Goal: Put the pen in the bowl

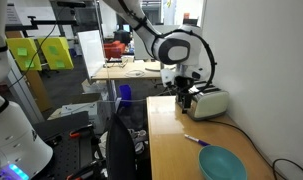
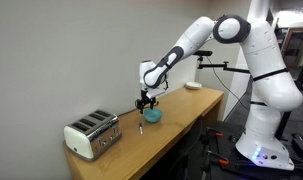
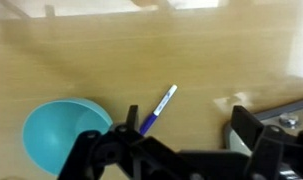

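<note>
Any lettering on the pen [image 3: 159, 108] or on the silver toaster [image 1: 212, 102] is too small and blurred for you to read.

In the wrist view your gripper [image 3: 184, 128] comes in from the bottom edge with its jaws spread wide and nothing between them. One dark finger [image 3: 119, 140] rises at lower centre and overlaps the bowl's rim in the picture. Whether it touches the pen's blue end you cannot tell from this angle. In an exterior view the gripper [image 2: 144, 104] hangs above the wooden table [image 2: 181, 110], clear of the surface.

The pen lies flat on the table at the centre of the wrist view. It is slanted, with its white end toward the upper right and its blue end toward the lower left. The teal bowl [image 3: 53, 135] sits just beside it in the lower left of the frame. In an exterior view the pen [image 1: 191, 139] lies between the toaster and the bowl [image 1: 222, 163].
</note>
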Controlling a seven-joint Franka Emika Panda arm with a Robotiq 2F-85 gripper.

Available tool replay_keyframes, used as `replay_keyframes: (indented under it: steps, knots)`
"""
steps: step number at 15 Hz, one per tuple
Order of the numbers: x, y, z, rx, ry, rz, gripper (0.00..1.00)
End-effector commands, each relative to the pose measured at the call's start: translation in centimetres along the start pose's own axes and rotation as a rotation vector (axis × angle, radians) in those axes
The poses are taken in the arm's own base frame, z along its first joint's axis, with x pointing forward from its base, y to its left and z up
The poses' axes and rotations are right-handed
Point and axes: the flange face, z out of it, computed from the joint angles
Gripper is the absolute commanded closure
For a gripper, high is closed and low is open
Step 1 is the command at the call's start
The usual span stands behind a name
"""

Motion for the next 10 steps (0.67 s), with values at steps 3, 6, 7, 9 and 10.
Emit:
replay_keyframes:
  steps: [3,6,7,9,10]
  knots:
    - [5.1,-0.9,6.0,0.088,-0.087,0.234,0.00]
    - [6.3,-0.3,9.1,0.102,-0.117,0.290,0.00]
    - [6.6,0.0,10.0,0.099,-0.118,0.307,0.00]
    - [7.3,1.0,11.5,0.085,-0.113,0.356,0.00]
    - [7.5,1.4,12.2,0.085,-0.114,0.372,0.00]
